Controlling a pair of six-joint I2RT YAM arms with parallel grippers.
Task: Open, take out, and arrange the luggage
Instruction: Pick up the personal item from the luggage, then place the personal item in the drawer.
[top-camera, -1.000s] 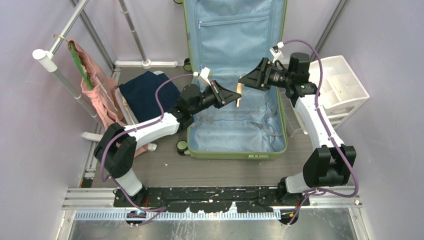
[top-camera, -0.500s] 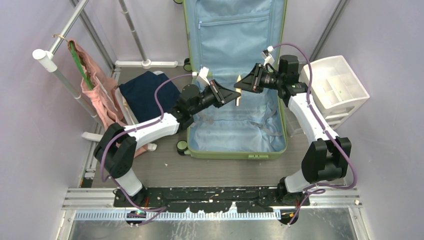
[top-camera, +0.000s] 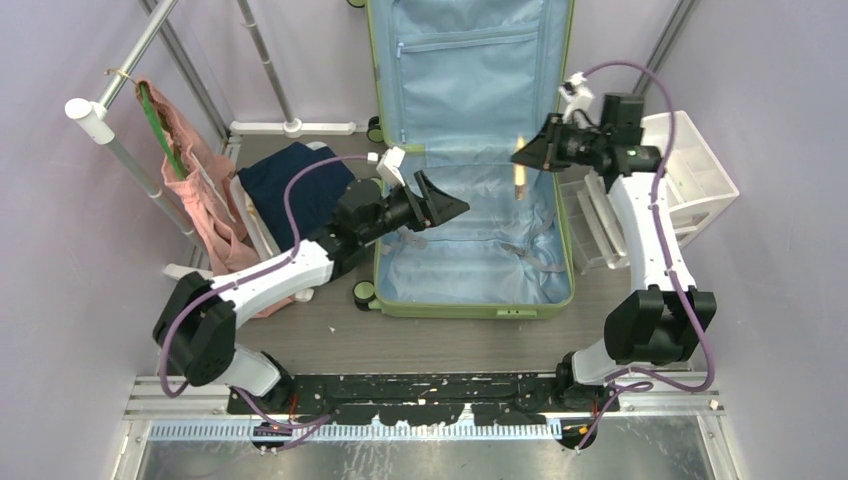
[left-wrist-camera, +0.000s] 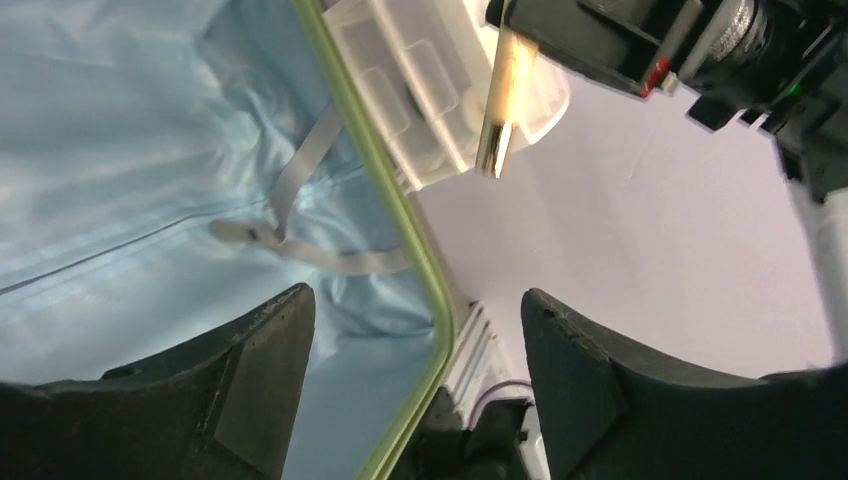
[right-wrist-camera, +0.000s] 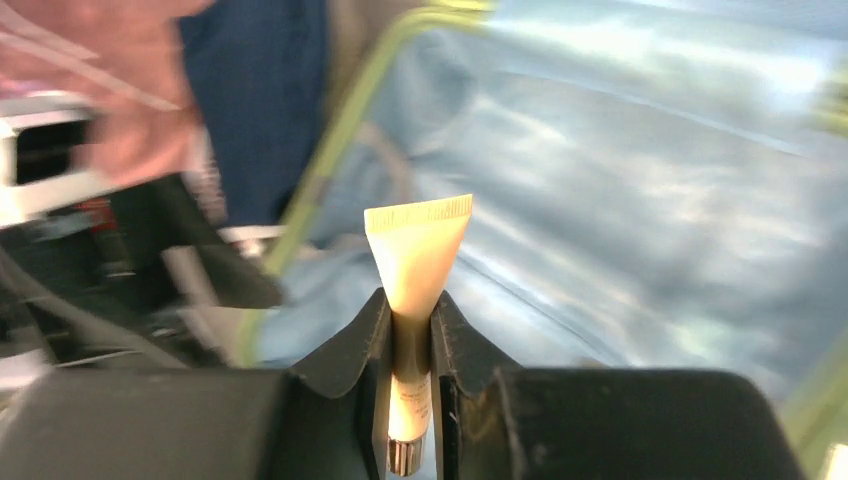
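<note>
The luggage (top-camera: 465, 312), a light-green hard-shell suitcase, lies wide open on the floor, its pale blue lining (top-camera: 460, 60) and loose straps showing. My right gripper (top-camera: 522, 155) hangs over the suitcase's right side, shut on a cream tube (top-camera: 521, 178) that dangles cap-down from it. In the right wrist view the tube (right-wrist-camera: 418, 250) stands pinched between the jaws of the right gripper (right-wrist-camera: 410, 310). My left gripper (top-camera: 455, 205) is open and empty over the suitcase's left half. From the left wrist, the tube (left-wrist-camera: 505, 95) hangs up ahead, apart from the left gripper (left-wrist-camera: 415, 320).
A white drawer unit (top-camera: 680, 175) stands right of the suitcase. At the left, a white basket holds navy clothing (top-camera: 295, 180), and a pink garment (top-camera: 195, 180) hangs from a white rack pole (top-camera: 130, 150). Lilac walls close in both sides.
The tube passed from my left gripper to my right. The right gripper shut on it and carried it to the right. The left gripper opened and drew back to the left.
</note>
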